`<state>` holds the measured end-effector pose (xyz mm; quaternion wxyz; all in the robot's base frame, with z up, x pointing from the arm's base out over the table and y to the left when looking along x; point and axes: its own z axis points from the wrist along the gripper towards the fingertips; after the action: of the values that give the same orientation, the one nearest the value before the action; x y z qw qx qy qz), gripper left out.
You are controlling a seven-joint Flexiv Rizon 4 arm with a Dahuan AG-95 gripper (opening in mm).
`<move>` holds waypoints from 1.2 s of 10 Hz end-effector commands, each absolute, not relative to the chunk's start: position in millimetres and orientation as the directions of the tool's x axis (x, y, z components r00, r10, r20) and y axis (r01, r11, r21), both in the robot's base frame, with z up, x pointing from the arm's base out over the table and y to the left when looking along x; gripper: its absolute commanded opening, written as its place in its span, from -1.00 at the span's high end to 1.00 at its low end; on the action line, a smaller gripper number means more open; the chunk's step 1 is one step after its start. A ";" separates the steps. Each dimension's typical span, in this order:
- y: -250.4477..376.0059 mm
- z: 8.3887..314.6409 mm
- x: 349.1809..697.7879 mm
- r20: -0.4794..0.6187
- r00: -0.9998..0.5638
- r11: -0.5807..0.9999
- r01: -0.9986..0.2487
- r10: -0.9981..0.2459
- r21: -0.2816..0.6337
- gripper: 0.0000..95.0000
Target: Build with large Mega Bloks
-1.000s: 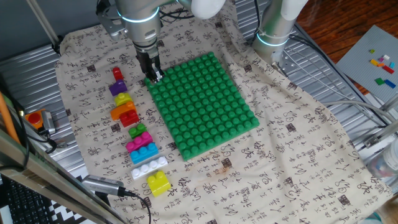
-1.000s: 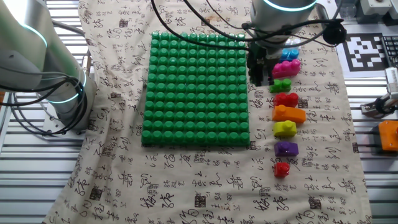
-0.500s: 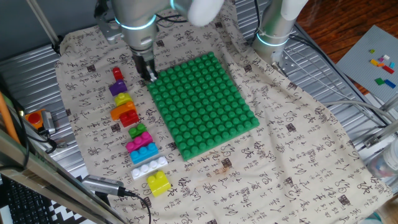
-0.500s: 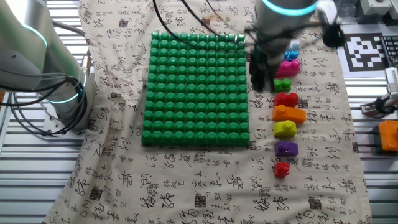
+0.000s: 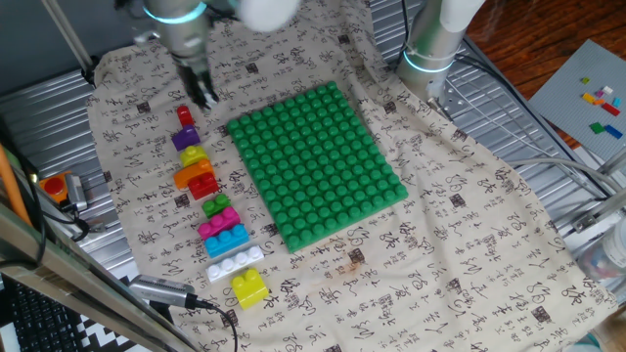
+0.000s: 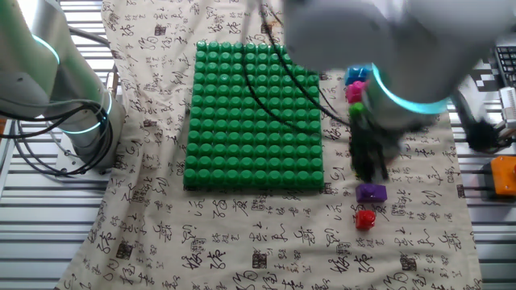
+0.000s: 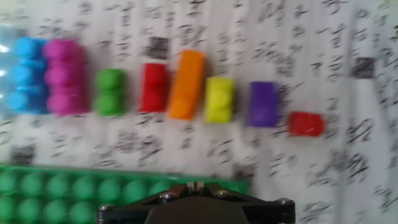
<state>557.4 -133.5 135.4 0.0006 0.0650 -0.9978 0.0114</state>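
Note:
A row of large Mega Bloks lies on the cloth left of the green baseplate [image 5: 318,161]: small red [image 5: 185,116], purple [image 5: 185,138], yellow [image 5: 194,155], orange [image 5: 192,175], red [image 5: 203,186], green [image 5: 216,205], pink [image 5: 219,224], blue [image 5: 226,240], white [image 5: 235,263], yellow [image 5: 249,286]. My gripper [image 5: 203,95] hovers above the cloth beside the small red brick, its jaws together and empty. The hand view shows the gripper [image 7: 193,185] at the bottom, over the baseplate edge [image 7: 62,193], with the row from blue [image 7: 28,74] to small red [image 7: 305,124] ahead. In the other fixed view the gripper [image 6: 367,165] hides the middle bricks.
A second arm's base [image 5: 430,49] stands at the far side of the patterned cloth [image 5: 469,225]. An orange device [image 5: 59,186] sits at the left edge. A grey plate with tiny bricks [image 5: 597,98] lies at the far right.
My gripper has left the baseplate's corner and moved along the row toward the small red and purple bricks. No brick has moved.

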 end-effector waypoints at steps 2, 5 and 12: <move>-173.1 125.4 573.3 0.010 -0.989 0.989 -0.150 -0.150 -0.013 1.00; -183.3 111.3 575.4 0.005 -0.989 0.989 -0.150 -0.150 -0.006 1.00; -183.8 106.6 577.0 0.021 -0.985 0.986 -0.169 -0.169 -0.010 1.00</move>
<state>576.2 -182.9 106.2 0.0059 0.0956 -0.9954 0.0063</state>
